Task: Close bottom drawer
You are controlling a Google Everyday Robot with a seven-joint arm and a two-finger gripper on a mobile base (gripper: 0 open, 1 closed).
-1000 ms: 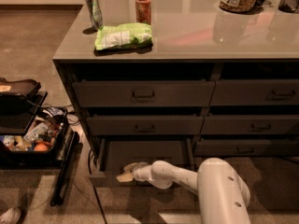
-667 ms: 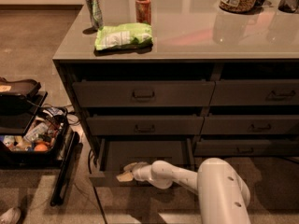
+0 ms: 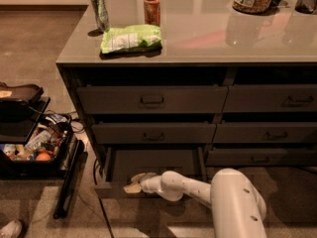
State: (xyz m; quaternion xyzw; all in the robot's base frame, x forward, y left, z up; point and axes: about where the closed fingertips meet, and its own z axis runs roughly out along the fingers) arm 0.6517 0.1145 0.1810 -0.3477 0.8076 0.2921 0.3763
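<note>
- Gripper (image 3: 134, 182) sat low at the front lip of the bottom drawer (image 3: 158, 162); it was partly spread.
- That drawer stood pulled out of the lowest slot in the wider column, its long axis running side to side.
- Its slot lay straight beyond the gripper, so the push probably had to go inward, across that axis.

Smooth plastic gripper (image 3: 132, 182) at matt bottom drawer (image 3: 159, 163)

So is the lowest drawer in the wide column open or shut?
Open: the dark grey-brown bottom drawer juts out past the drawer above, inside showing; the gripper is at its front edge.
</note>
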